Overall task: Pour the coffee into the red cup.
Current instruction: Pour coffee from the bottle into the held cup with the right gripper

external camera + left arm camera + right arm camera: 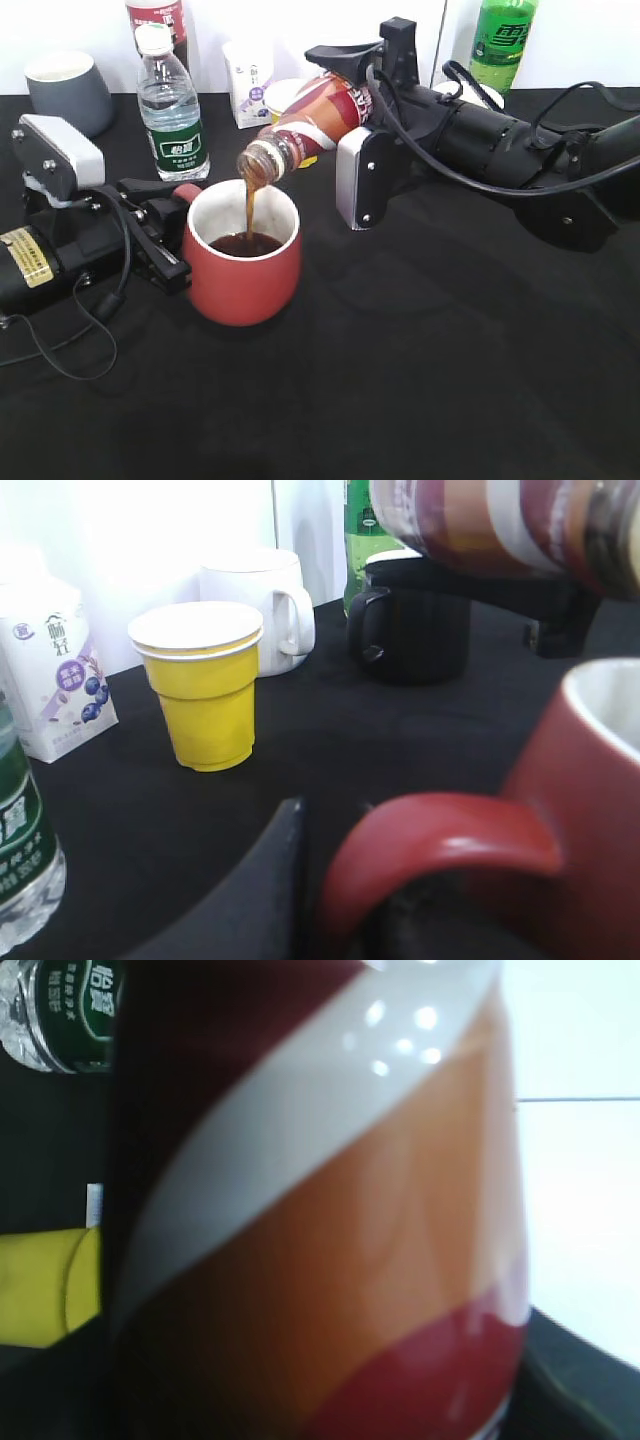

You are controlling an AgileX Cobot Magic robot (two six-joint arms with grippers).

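- Nearest, held above the black bench point(420, 380): rounded brick-red ceramic mug with white inside point(243, 255), upright, partly filled with brown liquid.
- At its handle: left gripper point(172, 232), fingers point(285, 865) clenched on the handle, mostly cut off in the left wrist view.
- Above the mug: small clear coffee bottle with red-white-orange label point(305, 125), tilted mouth-down, brown stream falling into the mug.
- Around the bottle: right gripper point(352, 120), fingers grasping its body; label fills the right wrist view.
- Behind: clear water bottle with green label point(172, 105), small yellow cup point(203, 685), largely hidden in the exterior view.

Black cloth-covered table point(420, 380); plain white wall point(290, 20) behind; bright, even light.
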